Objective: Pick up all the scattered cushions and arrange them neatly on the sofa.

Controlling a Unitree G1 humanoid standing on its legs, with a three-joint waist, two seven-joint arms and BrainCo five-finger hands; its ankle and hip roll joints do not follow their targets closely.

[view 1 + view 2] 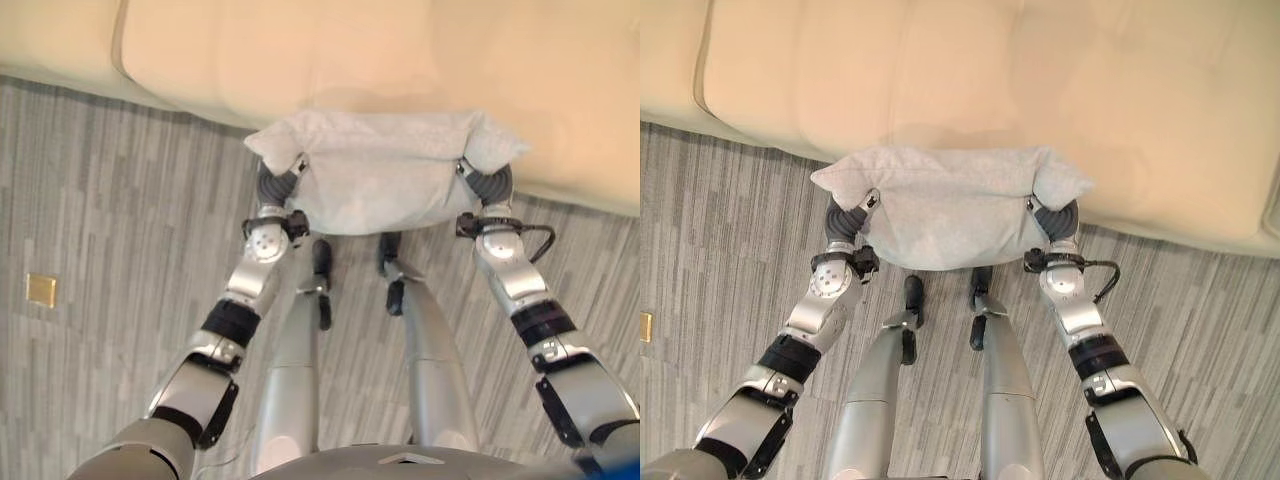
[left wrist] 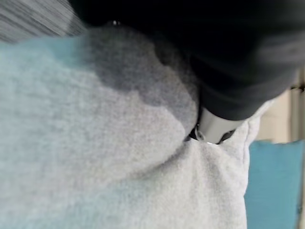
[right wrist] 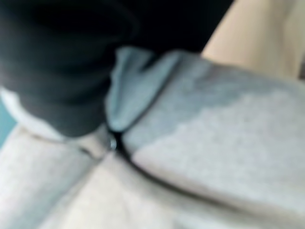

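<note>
A light grey cushion hangs between my two hands, just in front of the beige sofa and level with its front edge. My left hand presses into the cushion's left end and my right hand into its right end. Both ends bulge over the dark wrist covers. In the left wrist view the grey fabric folds around the hand's dark cover. In the right wrist view the cushion wraps the right hand the same way.
The sofa's wide seat spans the top of the head views. Grey striped flooring lies in front of it, with a small brass floor plate at the left. A teal surface shows past the cushion in the left wrist view.
</note>
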